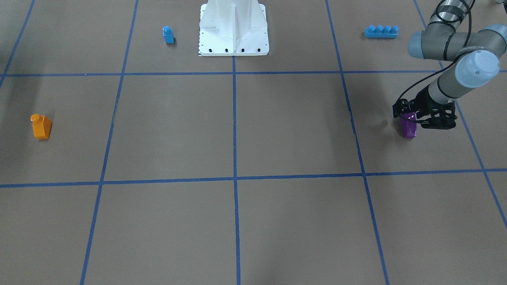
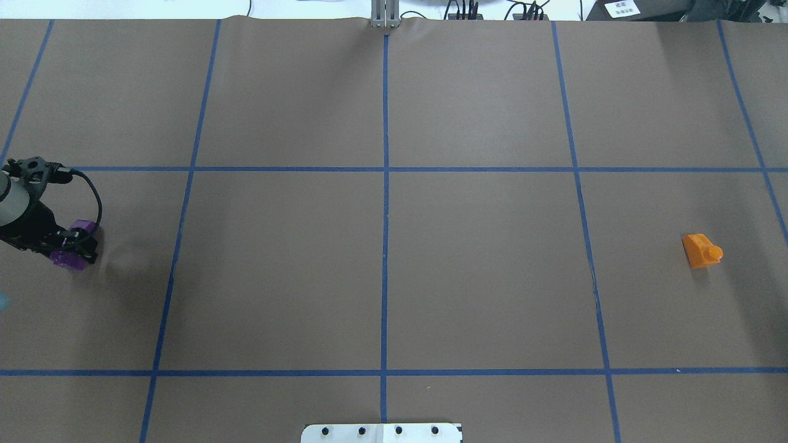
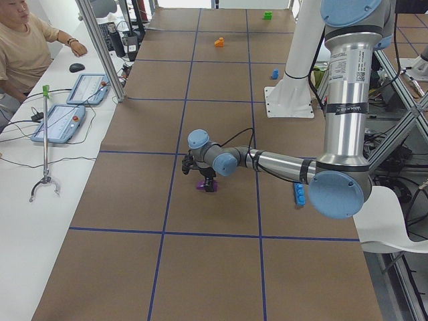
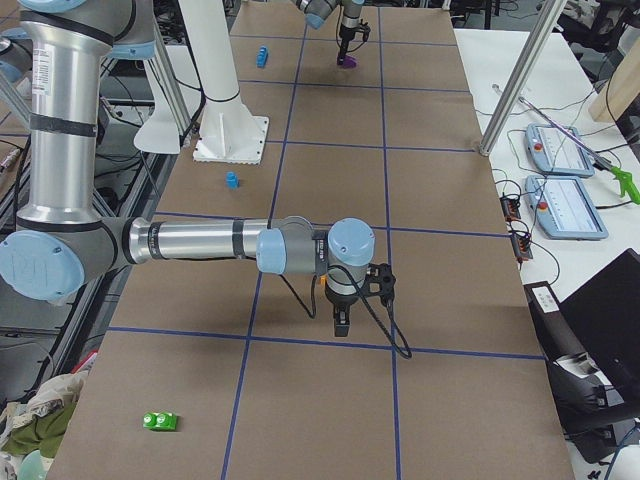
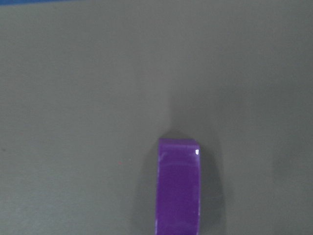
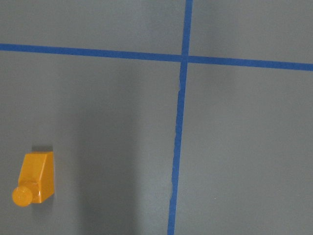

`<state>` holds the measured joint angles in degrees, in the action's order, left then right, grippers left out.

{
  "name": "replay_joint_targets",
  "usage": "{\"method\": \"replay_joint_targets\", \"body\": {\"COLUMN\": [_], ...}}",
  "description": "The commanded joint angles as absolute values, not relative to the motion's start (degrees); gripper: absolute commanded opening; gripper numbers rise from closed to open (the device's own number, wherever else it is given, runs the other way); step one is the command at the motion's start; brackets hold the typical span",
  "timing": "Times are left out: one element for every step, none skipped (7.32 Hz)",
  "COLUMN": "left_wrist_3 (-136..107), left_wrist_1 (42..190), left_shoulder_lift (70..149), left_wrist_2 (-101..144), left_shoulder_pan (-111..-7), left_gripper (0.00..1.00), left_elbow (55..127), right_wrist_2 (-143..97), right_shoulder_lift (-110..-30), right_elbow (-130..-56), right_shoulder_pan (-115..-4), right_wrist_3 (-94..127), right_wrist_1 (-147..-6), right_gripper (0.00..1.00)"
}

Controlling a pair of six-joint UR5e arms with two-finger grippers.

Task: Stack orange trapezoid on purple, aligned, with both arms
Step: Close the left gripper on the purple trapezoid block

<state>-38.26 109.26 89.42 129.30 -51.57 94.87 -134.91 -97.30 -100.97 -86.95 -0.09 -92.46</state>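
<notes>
The orange trapezoid point(image 1: 41, 126) lies alone on the brown table at the robot's right side; it also shows in the overhead view point(image 2: 702, 250) and low left in the right wrist view point(image 6: 34, 178). The purple brick point(image 1: 408, 127) sits at the table's left side between the fingers of my left gripper point(image 1: 412, 118), which is still wide open and starting to close, low over the table. The left wrist view shows the purple brick point(image 5: 178, 186) at its bottom edge. My right gripper point(image 4: 341, 322) points down over the table; I cannot tell whether it is open.
A small blue single-stud brick point(image 1: 168, 35) and a long blue four-stud brick point(image 1: 381, 31) lie either side of the white base pedestal point(image 1: 233, 29). A green brick point(image 4: 160, 421) lies at the near right end. An operator point(image 3: 20, 47) sits beyond the table.
</notes>
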Motion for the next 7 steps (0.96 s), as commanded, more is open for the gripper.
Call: {"method": "replay_joint_targets", "body": {"left_wrist_3": [-38.5, -38.58, -38.67, -38.67, -44.24, -53.69, -60.05], "left_wrist_1": [109.07, 108.55, 106.72, 102.0, 97.86, 96.34, 95.89], "left_shoulder_lift": [89.03, 89.47, 89.65, 90.61, 96.53, 104.34, 108.94], "left_wrist_2": [129.46, 130.07, 130.08, 129.99, 129.82, 129.55, 127.11], "left_shoulder_pan": [-50.98, -51.24, -51.33, -51.59, -51.33, -47.67, -40.42], "left_gripper": [0.0, 0.0, 0.0, 0.0, 0.0, 0.0, 0.0], "left_elbow": [93.96, 95.26, 99.62, 105.32, 107.99, 107.93, 107.58], "right_wrist_2": [-134.91, -134.91, -134.91, -134.83, -134.91, -135.0, -136.04], "right_shoulder_lift": [-97.29, -97.21, -97.21, -97.12, -97.12, -97.12, -97.21], "right_elbow": [-100.9, -100.9, -100.9, -100.81, -99.68, -98.62, -97.92], "right_shoulder_pan": [-86.84, -86.75, -86.75, -86.75, -86.75, -86.75, -86.75], "right_wrist_3": [-0.09, -0.09, -0.09, 0.17, 0.26, 0.26, 0.26], "right_wrist_1": [-92.46, -92.46, -92.46, -90.2, -88.52, -87.03, -86.4], "right_gripper": [1.0, 1.0, 1.0, 1.0, 1.0, 1.0, 1.0]}}
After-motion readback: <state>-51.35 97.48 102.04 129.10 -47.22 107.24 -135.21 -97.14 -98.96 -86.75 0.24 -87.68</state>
